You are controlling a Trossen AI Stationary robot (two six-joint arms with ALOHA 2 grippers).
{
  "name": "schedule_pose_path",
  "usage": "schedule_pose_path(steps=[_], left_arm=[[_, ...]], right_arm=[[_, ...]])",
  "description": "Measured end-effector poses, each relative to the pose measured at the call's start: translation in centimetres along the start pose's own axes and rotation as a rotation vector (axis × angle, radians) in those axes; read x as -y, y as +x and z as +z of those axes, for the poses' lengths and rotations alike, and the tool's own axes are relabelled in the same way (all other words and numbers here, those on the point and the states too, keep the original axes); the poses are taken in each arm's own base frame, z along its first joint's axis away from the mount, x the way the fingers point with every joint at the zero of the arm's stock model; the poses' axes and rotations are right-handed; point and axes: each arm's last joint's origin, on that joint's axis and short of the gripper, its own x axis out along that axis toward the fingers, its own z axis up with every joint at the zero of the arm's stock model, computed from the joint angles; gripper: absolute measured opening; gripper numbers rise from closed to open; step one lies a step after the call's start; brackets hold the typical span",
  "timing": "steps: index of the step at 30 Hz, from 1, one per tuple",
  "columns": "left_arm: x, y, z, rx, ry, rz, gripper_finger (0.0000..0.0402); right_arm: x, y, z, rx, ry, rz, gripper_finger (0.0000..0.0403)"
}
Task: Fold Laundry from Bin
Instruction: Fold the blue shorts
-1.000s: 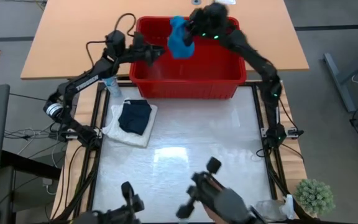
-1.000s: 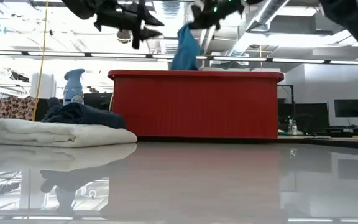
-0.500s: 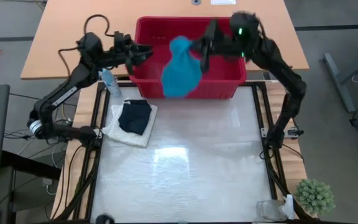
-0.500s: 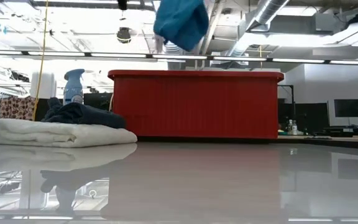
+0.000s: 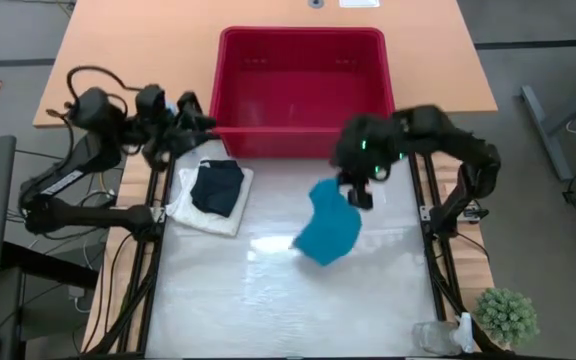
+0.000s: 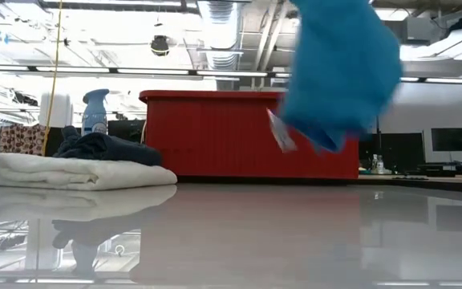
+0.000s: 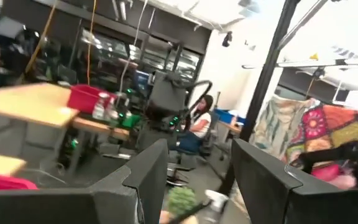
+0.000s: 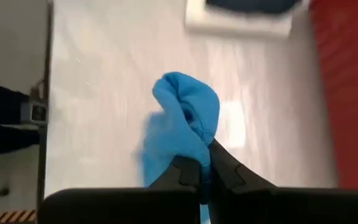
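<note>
Glossy white table [image 5: 268, 300], right gripper [image 5: 360, 192] clamped on teal cloth [image 5: 328, 232], left gripper [image 5: 190, 122] apart.

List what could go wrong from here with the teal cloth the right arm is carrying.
The right gripper pinches only a small bunched part of the teal cloth, so it might slip free above the table. Lowered bunched, it may land crumpled. A wide swing could brush the folded stack.

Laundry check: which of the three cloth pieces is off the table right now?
The teal-blue cloth. It hangs pinched in the right gripper above the white table, in front of the red bin. The white cloth lies folded at the table's left, the dark navy cloth on it.
</note>
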Motion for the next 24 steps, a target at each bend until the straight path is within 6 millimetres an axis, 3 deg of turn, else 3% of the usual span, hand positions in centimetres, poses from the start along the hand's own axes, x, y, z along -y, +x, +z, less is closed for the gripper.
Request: schedule_pose_path(steps=[4, 7, 11, 14, 18, 24], left_arm=[[1.6, 0.7, -1.6, -0.06, -0.077, 0.02, 0.0169], [2.5, 1.4, -3.0, -0.124, -0.128, 0.051, 0.0169], [3.5, 2.6, -5.1, -0.213, -0.174, 0.098, 0.0169], [4.2, 3.4, -6.7, -0.291, -0.193, 0.104, 0.0169], [4.7, 4.4, -9.2, -0.443, -0.205, 0.128, 0.0169], [4.5, 5.6, -14.4, -0.721, -0.177, 0.326, 0.0169]], right_arm=[[-2.0, 3.4, -1.2, -0.14, 0.054, -0.005, 0.0026], [-3.8, 8.0, -1.9, -0.184, 0.064, -0.013, 0.0033], [-6.0, 14.1, -3.0, -0.109, 0.062, 0.061, 0.0052], [-7.9, 17.2, -4.1, -0.056, 0.031, 0.204, 0.0061], [-9.7, 19.1, -5.6, -0.021, -0.016, 0.256, 0.0073], [-11.2, 20.0, -7.2, -0.046, 0.015, 0.264, 0.0117]])
